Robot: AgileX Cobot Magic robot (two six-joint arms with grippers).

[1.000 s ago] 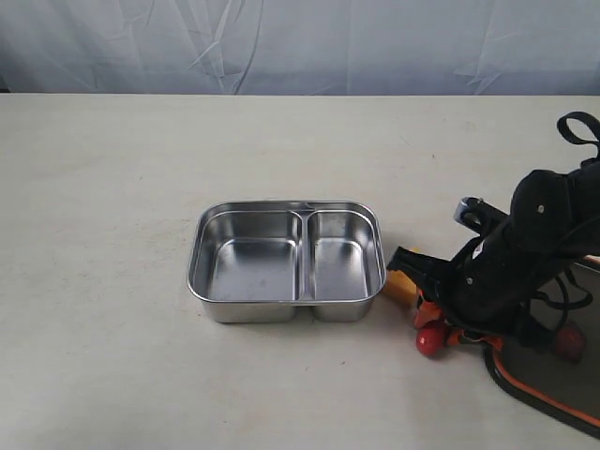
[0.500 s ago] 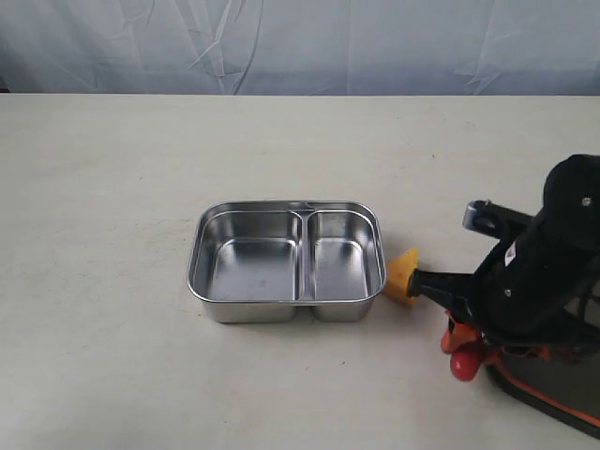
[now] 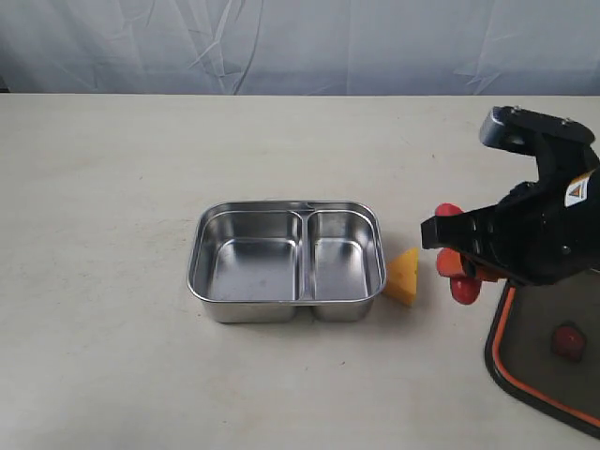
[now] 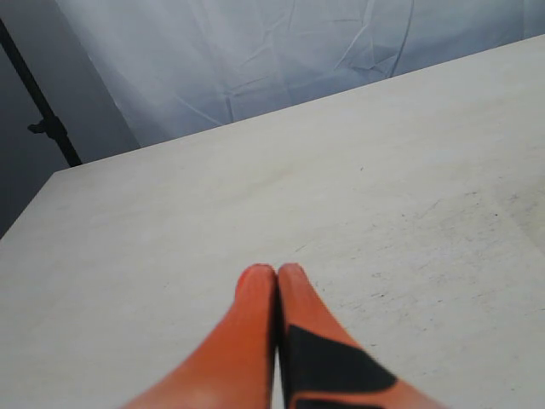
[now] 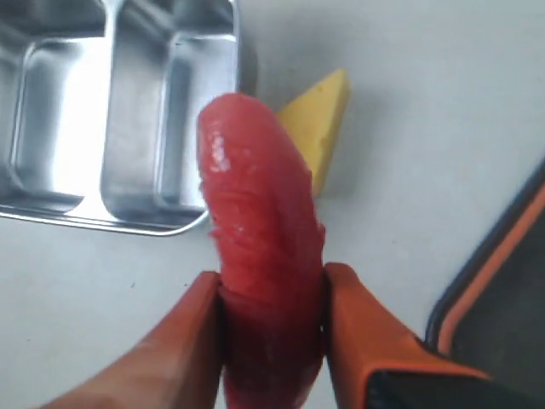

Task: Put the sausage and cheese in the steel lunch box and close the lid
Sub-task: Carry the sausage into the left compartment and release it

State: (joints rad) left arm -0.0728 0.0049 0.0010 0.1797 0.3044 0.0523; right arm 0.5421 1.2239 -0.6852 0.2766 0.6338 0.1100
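Two grippers: your right gripper [image 5: 272,279] pinches the sausage [image 5: 255,196] near the right edge of the desk [image 3: 112,187]; your left gripper [image 4: 277,274] is pressed together.

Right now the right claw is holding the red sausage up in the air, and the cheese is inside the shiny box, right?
Not quite. The cheese is not inside the steel lunch box. It sits on the table just outside the box's smaller compartment, as the exterior view shows. The rest is right: the right claw is holding the sausage up off the table.
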